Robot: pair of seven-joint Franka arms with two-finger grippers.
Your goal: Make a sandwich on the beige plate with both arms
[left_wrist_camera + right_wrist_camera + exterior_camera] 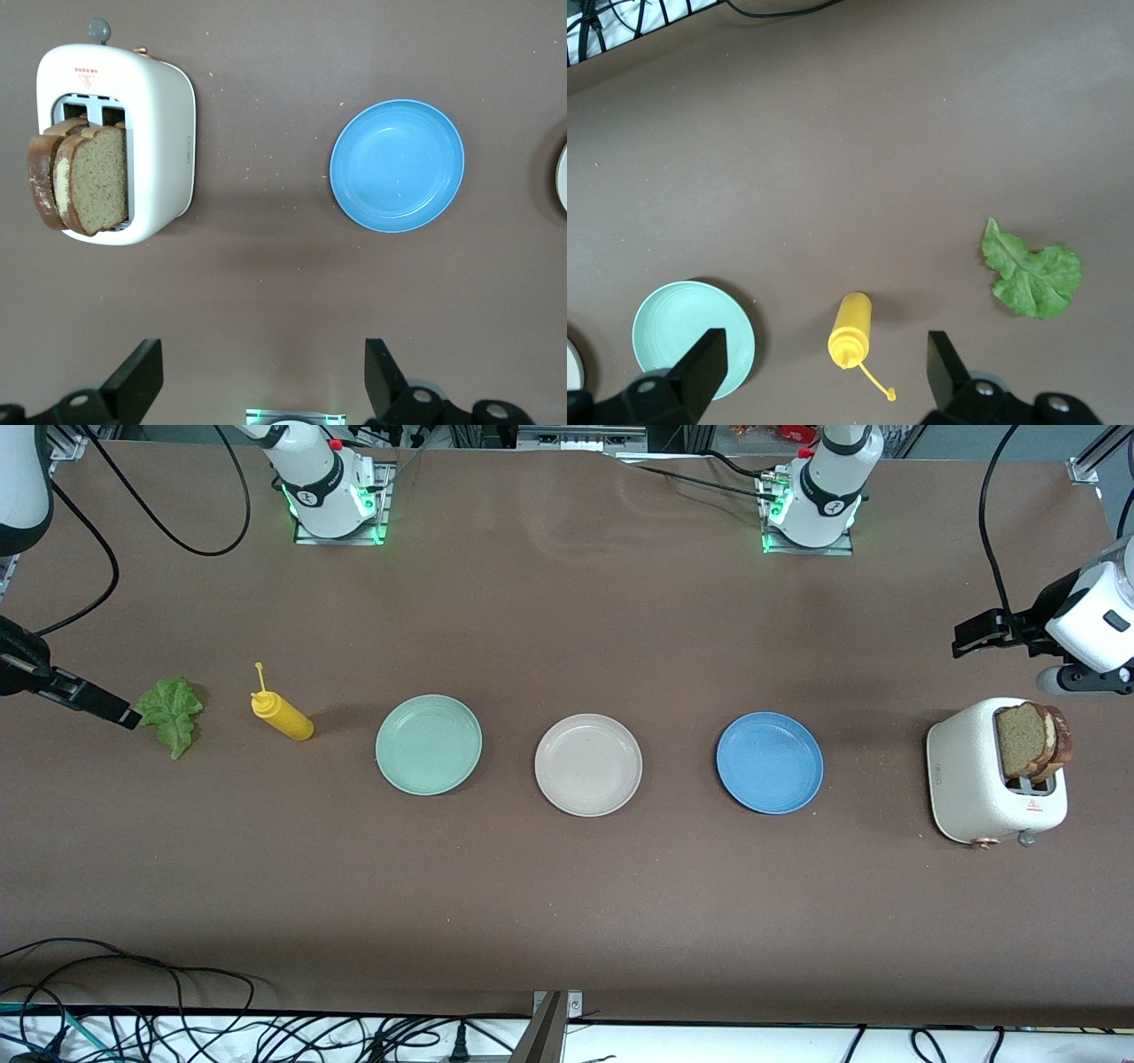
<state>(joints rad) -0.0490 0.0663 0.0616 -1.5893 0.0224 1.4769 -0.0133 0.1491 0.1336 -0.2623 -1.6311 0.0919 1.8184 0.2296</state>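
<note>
The beige plate (588, 764) lies bare at the middle of the table, between a mint-green plate and a blue plate. No assembled sandwich is in view. Two brown-crusted bread slices (1032, 740) (89, 181) stand upright in a white toaster (974, 779) (159, 133) at the left arm's end. A ruffled green lettuce leaf (173, 710) (1032, 274) lies flat at the right arm's end. My left gripper (970, 639) (264, 372) hangs open, high over bare table beside the toaster. High over the table near the lettuce, my right gripper (106, 707) (828, 367) is open and holds nothing.
A yellow squeeze bottle (282, 715) (850, 329) stands upright between the lettuce and the mint-green plate (429, 744) (682, 332). The blue plate (769, 762) (397, 166) sits between the beige plate and the toaster. Cables hang along the table's front edge.
</note>
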